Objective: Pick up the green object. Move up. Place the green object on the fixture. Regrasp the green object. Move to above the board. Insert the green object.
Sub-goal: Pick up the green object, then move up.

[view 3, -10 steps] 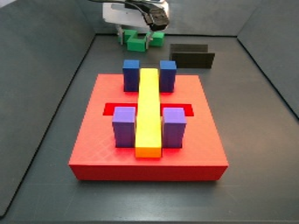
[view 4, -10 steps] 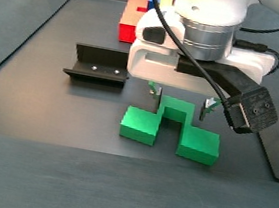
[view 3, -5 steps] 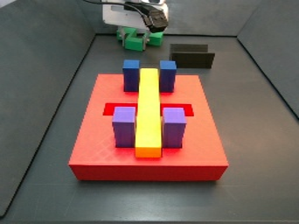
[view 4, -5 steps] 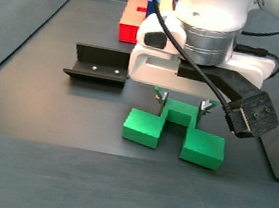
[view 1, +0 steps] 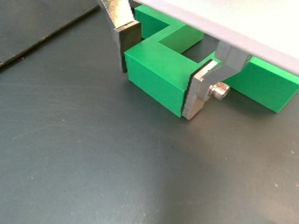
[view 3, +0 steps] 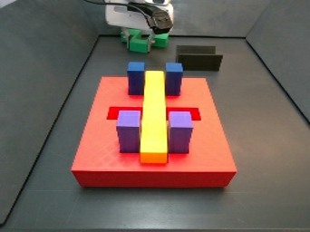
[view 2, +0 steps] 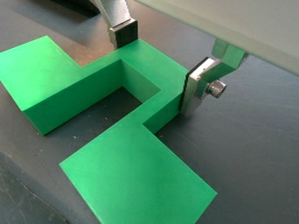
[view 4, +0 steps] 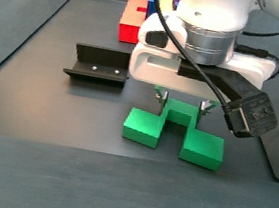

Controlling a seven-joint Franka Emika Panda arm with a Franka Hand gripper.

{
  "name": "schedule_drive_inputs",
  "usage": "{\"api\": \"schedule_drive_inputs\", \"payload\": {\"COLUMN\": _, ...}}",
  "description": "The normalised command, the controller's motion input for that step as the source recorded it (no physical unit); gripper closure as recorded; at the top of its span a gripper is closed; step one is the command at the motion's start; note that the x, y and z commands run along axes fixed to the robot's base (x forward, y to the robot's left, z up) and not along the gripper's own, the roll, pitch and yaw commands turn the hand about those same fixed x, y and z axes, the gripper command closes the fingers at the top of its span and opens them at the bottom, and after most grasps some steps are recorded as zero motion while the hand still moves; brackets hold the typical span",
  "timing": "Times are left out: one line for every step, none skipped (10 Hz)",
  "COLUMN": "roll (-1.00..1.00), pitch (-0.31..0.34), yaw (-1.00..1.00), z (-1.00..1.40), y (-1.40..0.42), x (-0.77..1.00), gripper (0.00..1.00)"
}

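The green object (view 4: 165,131) lies flat on the dark floor, its two arms pointing toward the camera in a side view; it shows small at the far end (view 3: 143,41). My gripper (view 4: 182,103) stands straight over it, with the fingers down on either side of its middle bar. In both wrist views the silver fingers (view 1: 200,94) (view 2: 201,87) press against opposite faces of the green object (view 1: 163,74) (view 2: 128,157), so the gripper (view 1: 163,77) (view 2: 162,63) is shut on it. The fixture (view 4: 94,66) (view 3: 200,59) stands beside it. The red board (view 3: 109,149) lies farther off.
On the board stand blue blocks (view 3: 136,71), purple blocks (view 3: 129,127) and a long yellow bar (view 3: 154,113). Grey walls enclose the floor (view 3: 273,118). A cable and black camera housing (view 4: 253,114) hang off the wrist beside the green object.
The gripper has come down a little over the green object, and its fingers now sit lower around the middle bar. The green object stays on the floor.
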Motion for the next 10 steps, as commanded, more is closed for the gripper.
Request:
{"api": "schedule_drive_inputs", "payload": {"roll": 0.00, "pitch": 0.000, "yaw": 0.00, "z": 0.00, "y": 0.00, "x": 0.00, "gripper": 1.00}}
{"api": "schedule_drive_inputs", "payload": {"roll": 0.00, "pitch": 0.000, "yaw": 0.00, "z": 0.00, "y": 0.00, "x": 0.00, "gripper": 1.00}}
{"api": "schedule_drive_inputs", "payload": {"roll": 0.00, "pitch": 0.000, "yaw": 0.00, "z": 0.00, "y": 0.00, "x": 0.00, "gripper": 1.00}}
{"api": "schedule_drive_inputs", "payload": {"roll": 0.00, "pitch": 0.000, "yaw": 0.00, "z": 0.00, "y": 0.00, "x": 0.00, "gripper": 1.00}}
{"api": "schedule_drive_inputs", "payload": {"roll": 0.00, "pitch": 0.000, "yaw": 0.00, "z": 0.00, "y": 0.00, "x": 0.00, "gripper": 1.00}}
{"api": "schedule_drive_inputs", "payload": {"roll": 0.00, "pitch": 0.000, "yaw": 0.00, "z": 0.00, "y": 0.00, "x": 0.00, "gripper": 1.00}}
{"api": "schedule_drive_inputs", "payload": {"roll": 0.00, "pitch": 0.000, "yaw": 0.00, "z": 0.00, "y": 0.00, "x": 0.00, "gripper": 1.00}}
{"api": "schedule_drive_inputs", "payload": {"roll": 0.00, "pitch": 0.000, "yaw": 0.00, "z": 0.00, "y": 0.00, "x": 0.00, "gripper": 1.00}}
{"api": "schedule_drive_inputs", "payload": {"roll": 0.00, "pitch": 0.000, "yaw": 0.00, "z": 0.83, "y": 0.00, "x": 0.00, "gripper": 1.00}}
{"api": "schedule_drive_inputs", "payload": {"roll": 0.00, "pitch": 0.018, "yaw": -0.04, "z": 0.80, "y": 0.01, "x": -0.02, "gripper": 1.00}}
